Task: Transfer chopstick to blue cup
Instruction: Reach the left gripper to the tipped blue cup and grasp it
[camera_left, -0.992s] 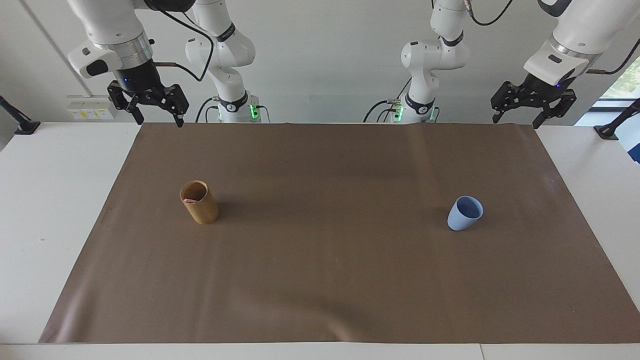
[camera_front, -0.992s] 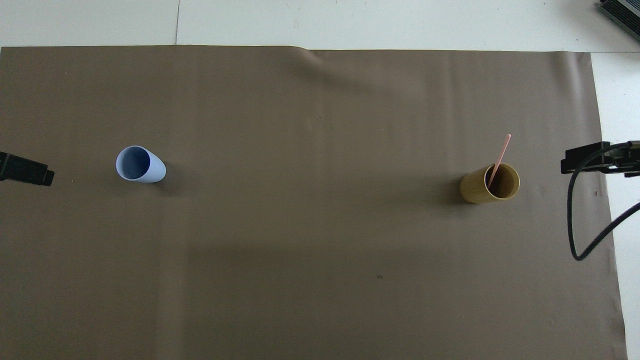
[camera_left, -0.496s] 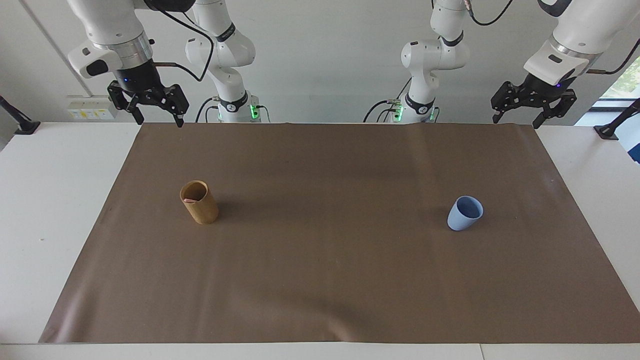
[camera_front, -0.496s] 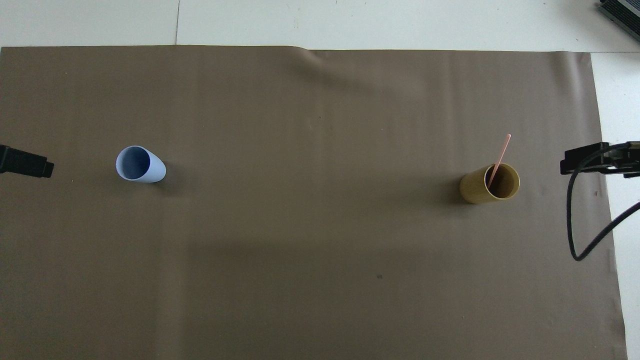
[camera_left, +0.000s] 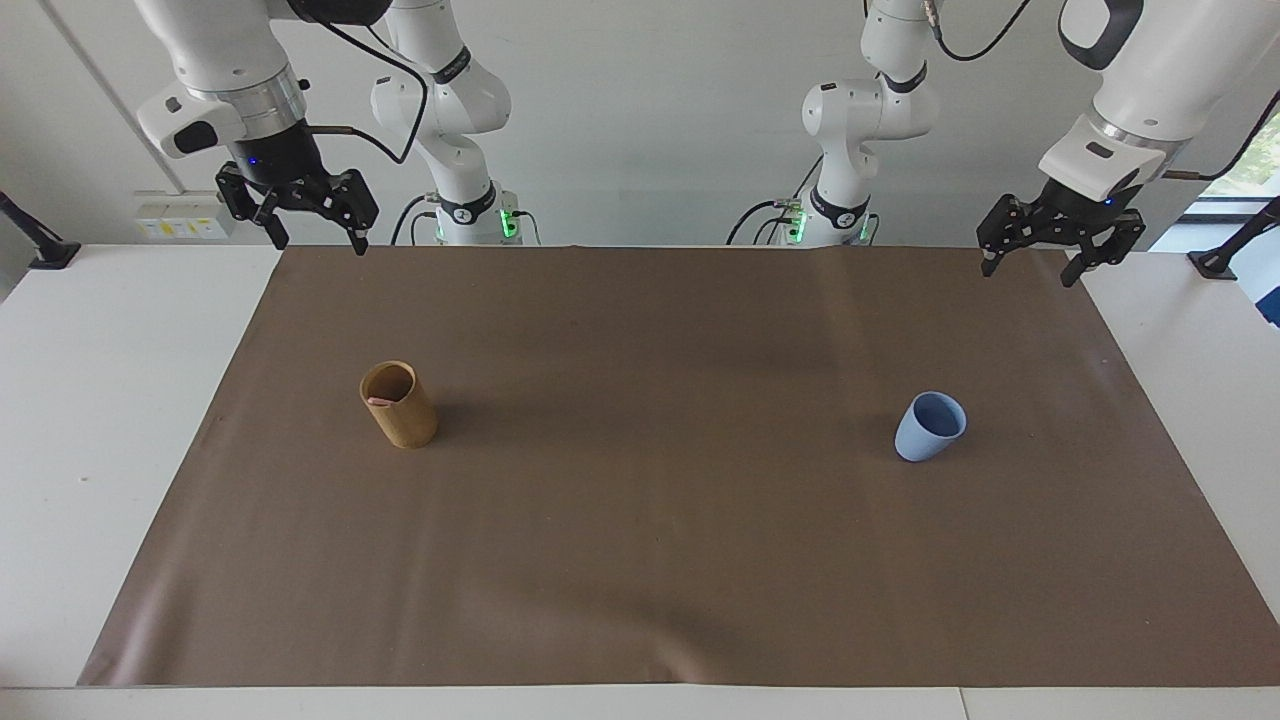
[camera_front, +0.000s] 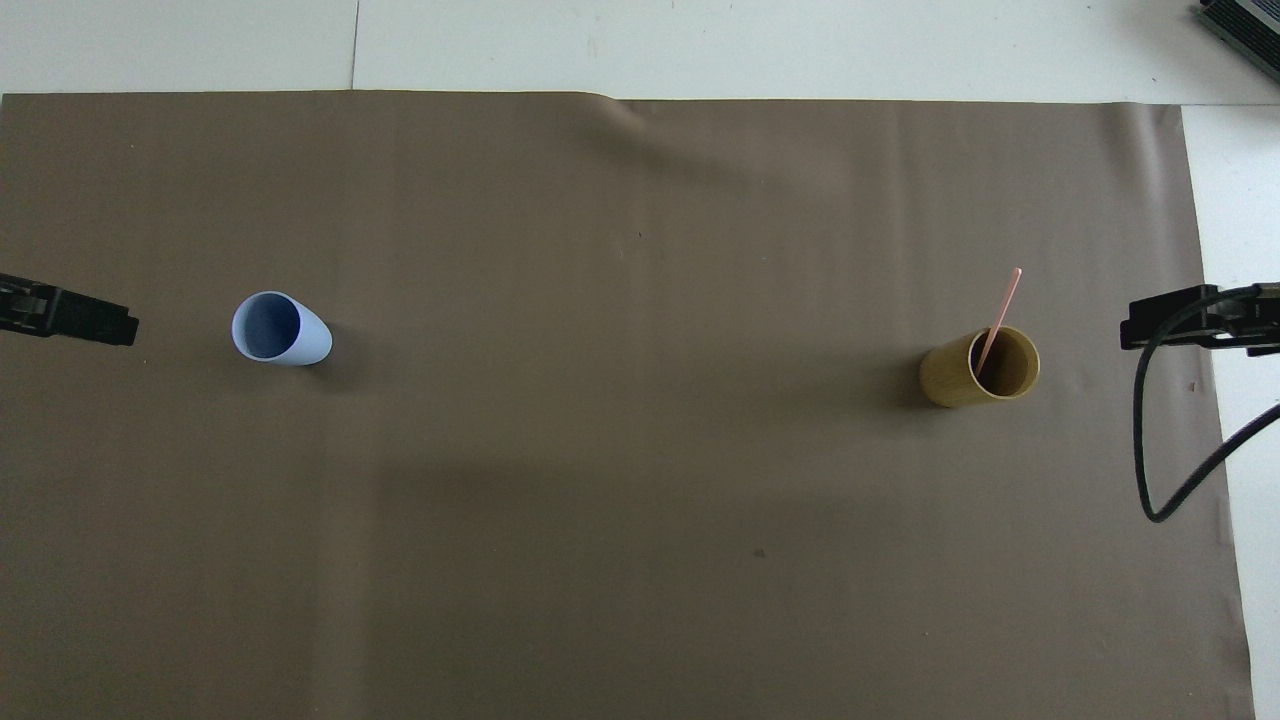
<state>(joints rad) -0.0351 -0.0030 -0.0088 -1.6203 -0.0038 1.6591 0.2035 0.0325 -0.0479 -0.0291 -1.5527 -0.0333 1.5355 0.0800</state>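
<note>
Facing view: the tan wooden cup (camera_left: 398, 404) stands upright on the brown mat (camera_left: 660, 560) toward the right arm's end of the table. Only a pink end of the chopstick (camera_left: 379, 401) shows at its rim. The blue cup (camera_left: 930, 426) stands well apart from it, toward the left arm's end. The right gripper (camera_left: 315, 237) hangs over the mat's corner nearest the robots – fingers spread, holding nothing. The left gripper (camera_left: 1031, 268) hangs over the other corner nearest the robots, likewise spread and empty.

Overhead view: the chopstick (camera_front: 998, 320) stands inside the tan wooden cup (camera_front: 978, 368), leaning away from the robots – its upper part rises above the rim. The blue cup (camera_front: 281, 329) holds nothing.
</note>
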